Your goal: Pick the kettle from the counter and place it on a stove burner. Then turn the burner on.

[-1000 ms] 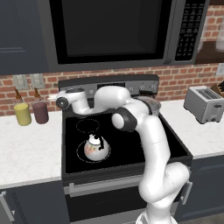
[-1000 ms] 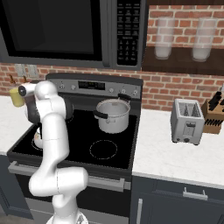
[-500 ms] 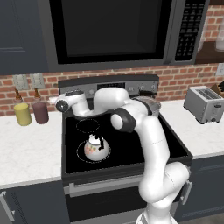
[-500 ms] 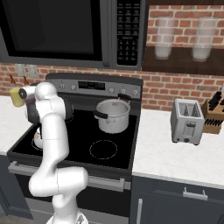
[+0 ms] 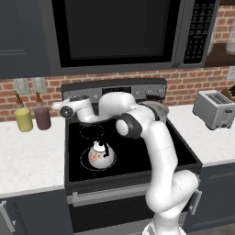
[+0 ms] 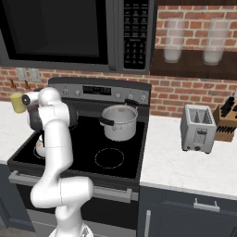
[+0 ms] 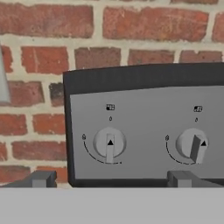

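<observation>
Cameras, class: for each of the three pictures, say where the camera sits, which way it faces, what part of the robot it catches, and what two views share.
Left base view: behind the arm to its left, looking forward and down at the black glass cooktop; the white arm rises lower right, over the small round white kettle.
Right base view: behind to its right; the arm rises lower left, the grey steel pot on the back right burner.
Hand view: on the hand, facing the grey knob panel; dark fingertips at the bottom, gripper open.
Shared: both base views show the pot and silver toaster.
</observation>
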{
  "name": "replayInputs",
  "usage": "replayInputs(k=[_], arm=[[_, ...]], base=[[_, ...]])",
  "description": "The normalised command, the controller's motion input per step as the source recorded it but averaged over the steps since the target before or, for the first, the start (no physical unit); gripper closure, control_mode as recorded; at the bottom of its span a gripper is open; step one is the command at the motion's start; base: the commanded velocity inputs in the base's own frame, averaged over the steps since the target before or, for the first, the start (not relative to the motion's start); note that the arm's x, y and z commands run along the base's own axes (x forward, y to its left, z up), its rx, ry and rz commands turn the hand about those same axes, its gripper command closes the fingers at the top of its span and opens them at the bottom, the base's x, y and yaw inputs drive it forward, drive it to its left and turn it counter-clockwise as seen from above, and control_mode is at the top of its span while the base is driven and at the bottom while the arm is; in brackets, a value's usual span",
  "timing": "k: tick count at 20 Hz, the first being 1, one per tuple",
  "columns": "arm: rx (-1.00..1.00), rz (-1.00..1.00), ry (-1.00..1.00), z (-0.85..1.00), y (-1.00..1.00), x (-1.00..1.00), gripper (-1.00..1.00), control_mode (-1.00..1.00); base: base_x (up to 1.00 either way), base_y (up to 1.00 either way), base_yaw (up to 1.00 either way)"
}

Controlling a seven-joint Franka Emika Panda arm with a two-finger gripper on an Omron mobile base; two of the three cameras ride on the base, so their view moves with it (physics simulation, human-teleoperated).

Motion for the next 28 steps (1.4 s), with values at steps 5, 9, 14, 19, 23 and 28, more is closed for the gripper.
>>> replayInputs(k=[5, 9, 14, 19, 23, 28], arm=[[0.0, 0.0, 0.0, 0.0, -0.1, 0.17, -1.0, -1.0], [0.0, 0.0, 0.01, 0.0, 0.0, 0.14, -1.0, -1.0], [0.0, 0.0, 0.05, 0.02, 0.08, 0.25, -1.0, -1.0], [0.0, 0.0, 0.01, 0.0, 0.02, 0.05, -1.0, -1.0], [0.0, 0.0, 0.0, 0.03, 0.0, 0.0, -1.0, -1.0], [0.0, 0.0, 0.0, 0.03, 0.0, 0.0, -1.0, -1.0]], base=[[0.0, 0.0, 0.0], [0.0, 0.0, 0.0], [0.0, 0.0, 0.0], [0.0, 0.0, 0.0], [0.0, 0.0, 0.0], [0.0, 0.0, 0.0]])
